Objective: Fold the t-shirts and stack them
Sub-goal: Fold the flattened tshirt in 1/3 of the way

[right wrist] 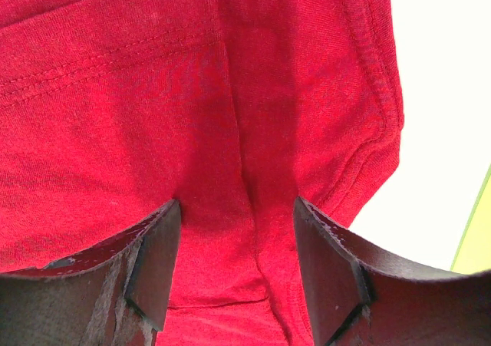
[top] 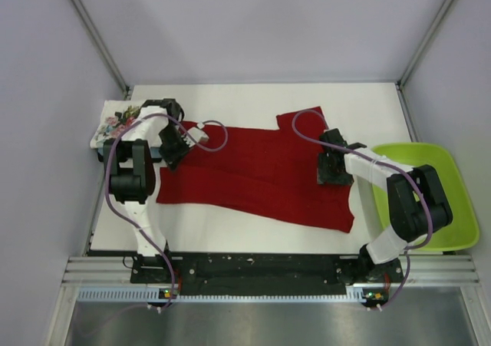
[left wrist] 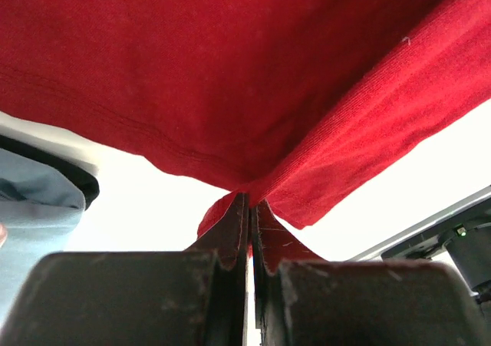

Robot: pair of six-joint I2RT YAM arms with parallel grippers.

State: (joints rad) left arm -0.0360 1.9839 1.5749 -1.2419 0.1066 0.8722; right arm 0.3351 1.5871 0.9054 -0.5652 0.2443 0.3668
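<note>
Left end effector (left wrist: 247, 208) pinches the plain red t-shirt (top: 261, 173), spread wide.

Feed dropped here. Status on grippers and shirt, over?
Left gripper shut on red shirt edge. Right gripper open, low over it. Nothing in the way.

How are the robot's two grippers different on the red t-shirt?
The left gripper has fingers shut, pinching the red t-shirt at its edge; the right gripper has fingers spread open over the cloth. The left gripper works at the shirt's left end; the right gripper near the green tray. Both are at the same shirt.
</note>
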